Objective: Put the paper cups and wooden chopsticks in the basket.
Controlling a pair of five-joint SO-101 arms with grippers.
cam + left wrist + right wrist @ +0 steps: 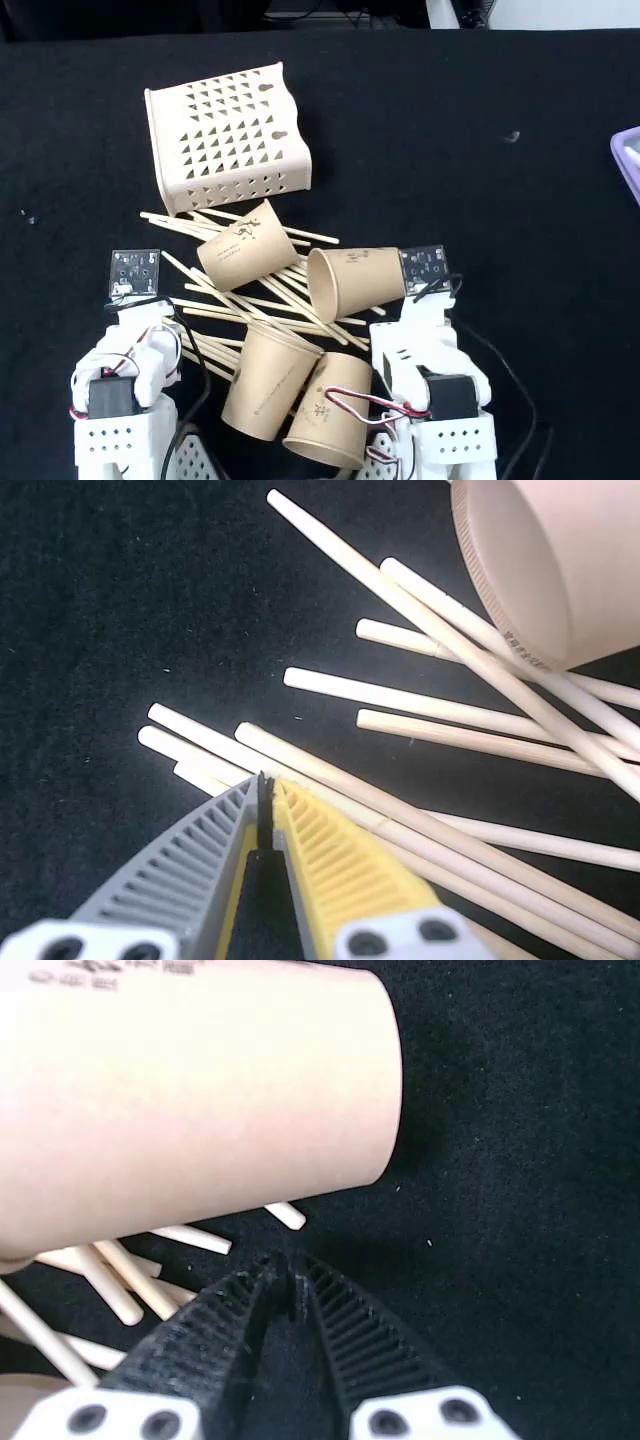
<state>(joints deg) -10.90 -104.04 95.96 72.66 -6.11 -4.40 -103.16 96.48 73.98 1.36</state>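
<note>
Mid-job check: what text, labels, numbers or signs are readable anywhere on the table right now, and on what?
Nothing can be quoted.
Cream perforated plastic basket: no text visible.
Tan paper cup beside it: dark print on its side, too small to read.
Middle paper cup: dark print on its side, too blurred to read.
Nearest paper cup: small dark mark, unreadable.

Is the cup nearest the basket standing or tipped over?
Tipped: the paper cup lies on its side across the chopsticks.
</note>
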